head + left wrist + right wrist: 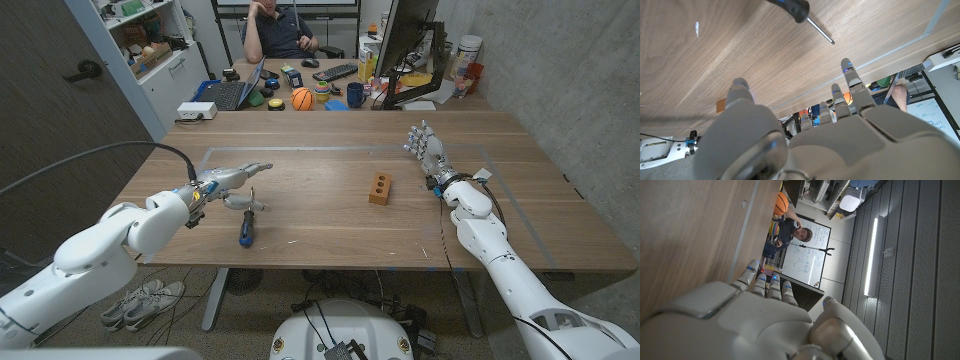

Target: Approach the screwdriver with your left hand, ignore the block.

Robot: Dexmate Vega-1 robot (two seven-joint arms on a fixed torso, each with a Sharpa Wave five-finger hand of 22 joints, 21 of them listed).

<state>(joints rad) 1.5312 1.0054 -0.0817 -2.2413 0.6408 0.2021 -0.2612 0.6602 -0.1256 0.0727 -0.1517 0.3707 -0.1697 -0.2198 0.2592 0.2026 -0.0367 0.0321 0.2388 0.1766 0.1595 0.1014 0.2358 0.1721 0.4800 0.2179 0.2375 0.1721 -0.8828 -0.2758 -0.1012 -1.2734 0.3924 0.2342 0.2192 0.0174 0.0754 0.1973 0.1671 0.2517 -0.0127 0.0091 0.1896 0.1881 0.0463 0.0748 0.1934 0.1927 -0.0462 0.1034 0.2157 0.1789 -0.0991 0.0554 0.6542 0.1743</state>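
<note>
Nearest the head camera, the screwdriver (246,228) lies flat on the tabletop (330,235) toward its front edge, dark blue-and-black handle at 6 o'clock, thin metal shaft pointing to 12. Just beside it, at about 10 o'clock from the handle, hovers the left robot hand (232,183), released, fingers apart and stretched toward 3 o'clock, thumb hanging near the shaft, gripping nothing. In the left wrist view the shaft tip and handle end (792,9) sit ahead of the spread fingertips (847,65), apart from them.

By its looks the tool is light and rigid; the round handle may roll if nudged sideways, and the bare shaft is slim and slick. The handle seems the better place to close on, from above.

A wooden block (380,187) with holes stands well apart at 3 o'clock and needs no attention. The right robot hand (428,150) is raised at the far right, fingers apart, empty.
</note>
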